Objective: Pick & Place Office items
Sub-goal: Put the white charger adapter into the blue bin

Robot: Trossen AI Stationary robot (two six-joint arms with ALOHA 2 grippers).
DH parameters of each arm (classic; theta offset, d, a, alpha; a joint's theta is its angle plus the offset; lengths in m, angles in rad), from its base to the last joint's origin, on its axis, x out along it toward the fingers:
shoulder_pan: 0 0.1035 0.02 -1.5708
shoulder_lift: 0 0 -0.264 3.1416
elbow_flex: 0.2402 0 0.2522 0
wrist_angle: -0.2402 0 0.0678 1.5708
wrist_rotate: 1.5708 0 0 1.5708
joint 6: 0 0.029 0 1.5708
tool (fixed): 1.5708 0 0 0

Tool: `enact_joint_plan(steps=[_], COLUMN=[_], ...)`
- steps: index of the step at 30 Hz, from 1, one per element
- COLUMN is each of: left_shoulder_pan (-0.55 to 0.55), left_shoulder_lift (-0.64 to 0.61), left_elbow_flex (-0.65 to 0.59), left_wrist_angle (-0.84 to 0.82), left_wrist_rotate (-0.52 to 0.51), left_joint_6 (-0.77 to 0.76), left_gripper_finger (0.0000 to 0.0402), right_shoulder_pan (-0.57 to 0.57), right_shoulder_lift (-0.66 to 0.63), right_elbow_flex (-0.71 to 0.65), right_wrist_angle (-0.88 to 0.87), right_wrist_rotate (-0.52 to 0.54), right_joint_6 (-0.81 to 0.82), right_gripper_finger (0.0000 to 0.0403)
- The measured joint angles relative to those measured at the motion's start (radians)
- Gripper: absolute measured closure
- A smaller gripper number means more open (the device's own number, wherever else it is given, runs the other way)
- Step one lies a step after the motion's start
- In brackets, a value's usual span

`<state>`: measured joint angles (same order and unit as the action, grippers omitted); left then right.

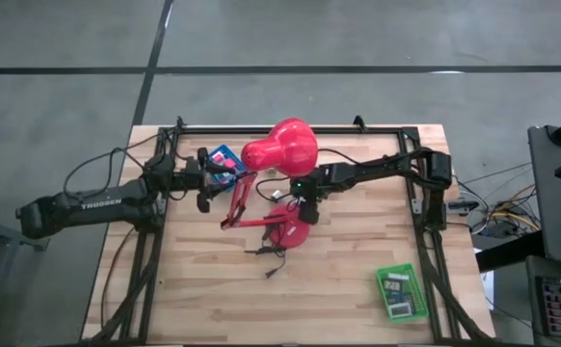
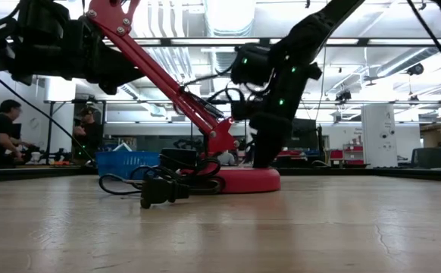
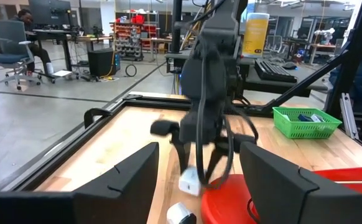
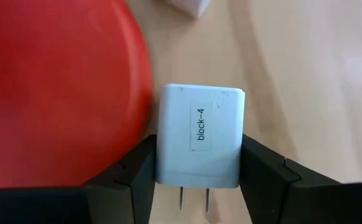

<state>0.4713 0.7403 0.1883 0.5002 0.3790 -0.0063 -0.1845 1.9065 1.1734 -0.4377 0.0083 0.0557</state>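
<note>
My right gripper [image 4: 198,180] is shut on a small white block [image 4: 199,134] with a label and two metal prongs. It hangs beside the round base [image 1: 290,231] of the red desk lamp [image 1: 279,146]. Seen from the left wrist, the block [image 3: 190,182] sits at the fingertips just above the wood, with another white piece [image 3: 180,213] on the table beneath. My left gripper [image 1: 207,179] waits open and level at the table's left, next to a blue tray [image 1: 225,158], with nothing between its fingers. My right gripper pinches the white block between its two fingers by two opposite sides [image 4: 166,163], at the pronged end. The fingers slant steeply down from above. The prongs point back toward the wrist and the labelled face shows. The block looks lifted just clear of the table.
The lamp's red arm [image 1: 237,202] and black cord with its plug [image 2: 160,189] lie left of the base. A green tray [image 1: 401,292] with items sits at the near right. Bare wood lies along the near edge. People sit in the room beyond.
</note>
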Motion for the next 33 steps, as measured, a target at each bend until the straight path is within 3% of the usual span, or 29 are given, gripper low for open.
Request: enact_joint_plan(steps=[13, 21, 27, 33], left_shoulder_pan=[0.0, 0.0, 0.0, 0.0], left_shoulder_lift=[0.002, 0.002, 0.002, 0.003], left_elbow_flex=[0.0, -0.002, -0.013, -0.013], left_wrist_angle=[-0.007, -0.007, 0.001, 0.001], left_wrist_rotate=[0.0, 0.0, 0.0, -0.001], left_joint_6=[0.011, 0.015, 0.019, 0.021], left_gripper_finger=[0.0171, 0.0171, 0.0171, 0.0172], right_shoulder_pan=[0.006, 0.015, 0.032, 0.039], right_shoulder_lift=[-0.266, -0.474, -0.585, -0.649], right_elbow_flex=[-0.177, -0.393, -0.554, -0.665], right_wrist_angle=[0.136, 0.485, 0.803, 0.958], right_wrist_rotate=[0.08, 0.065, -0.014, -0.033], right_joint_6=[0.042, 0.014, -0.035, -0.064], right_gripper_finger=[0.0229, 0.0229, 0.023, 0.023])
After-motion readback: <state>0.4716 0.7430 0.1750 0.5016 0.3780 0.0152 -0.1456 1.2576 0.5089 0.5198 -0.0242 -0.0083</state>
